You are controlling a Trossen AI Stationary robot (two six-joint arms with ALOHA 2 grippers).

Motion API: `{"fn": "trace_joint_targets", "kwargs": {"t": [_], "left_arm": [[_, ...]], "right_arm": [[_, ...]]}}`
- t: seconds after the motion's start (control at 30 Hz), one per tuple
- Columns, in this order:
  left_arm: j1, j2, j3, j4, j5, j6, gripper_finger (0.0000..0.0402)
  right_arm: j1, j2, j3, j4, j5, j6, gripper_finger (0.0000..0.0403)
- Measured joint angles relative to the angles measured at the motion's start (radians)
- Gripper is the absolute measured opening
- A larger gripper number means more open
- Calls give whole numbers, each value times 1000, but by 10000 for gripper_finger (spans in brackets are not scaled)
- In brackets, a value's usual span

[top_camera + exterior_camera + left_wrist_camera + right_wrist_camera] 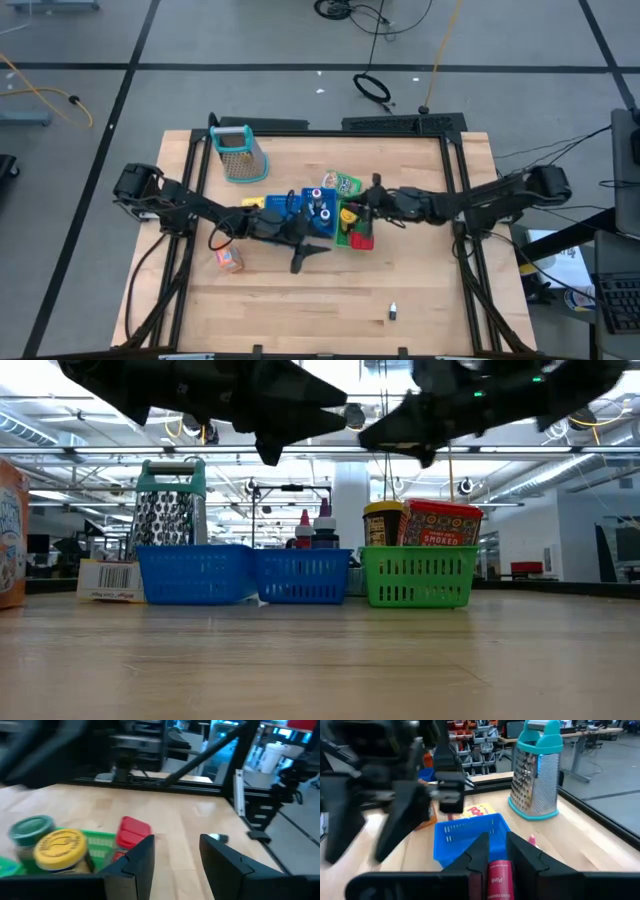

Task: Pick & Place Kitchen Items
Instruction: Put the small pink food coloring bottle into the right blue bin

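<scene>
A green tray [343, 238] [418, 578] holds a yellow-lidded jar [60, 849] [384, 523] and a red block [132, 831] [442, 523]. Tiny bottles [320, 206] [314, 530] stand in the blue tray [290, 205] [245, 573] beside it. An orange packet [229, 260] stands near the table's left. A yellow box [478, 811] lies to the left of the blue tray. My left gripper [312, 255] [177, 855] hovers open just on the near side of the trays, with nothing between its fingers. My right gripper [368, 205] [497, 847] hangs shut above the trays, holding a pink-labelled bottle [497, 880].
A metal grater with a teal handle [240, 153] [535, 775] stands at the far left of the table. A green pouch [345, 183] lies behind the trays. A small white object [393, 312] lies near the front edge. Bare wood spreads across the near half.
</scene>
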State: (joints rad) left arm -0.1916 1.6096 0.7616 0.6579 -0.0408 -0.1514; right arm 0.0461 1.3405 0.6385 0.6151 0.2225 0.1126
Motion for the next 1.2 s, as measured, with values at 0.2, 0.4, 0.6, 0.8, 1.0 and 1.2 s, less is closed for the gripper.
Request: {"fn": "trace_joint_targets", "kwargs": {"t": [0.2, 0.4, 0.6, 0.8, 1.0, 1.2], "left_arm": [[-39, 0, 0, -2, -2, 21, 159], [-71, 0, 0, -3, -2, 38, 159], [-97, 0, 0, -13, -1, 43, 159], [-100, 0, 0, -10, -2, 45, 159], [-98, 0, 0, -10, -5, 45, 159], [-98, 0, 0, -10, -5, 50, 159]], "right_arm": [[-50, 149, 122, 2, -73, -25, 45], [-103, 272, 235, 1, -158, -28, 45], [-141, 356, 297, -15, -203, -49, 45], [-170, 384, 301, 2, -227, -46, 45], [-174, 384, 301, 24, -226, -54, 49], [-174, 383, 301, 47, -225, -81, 80]]}}
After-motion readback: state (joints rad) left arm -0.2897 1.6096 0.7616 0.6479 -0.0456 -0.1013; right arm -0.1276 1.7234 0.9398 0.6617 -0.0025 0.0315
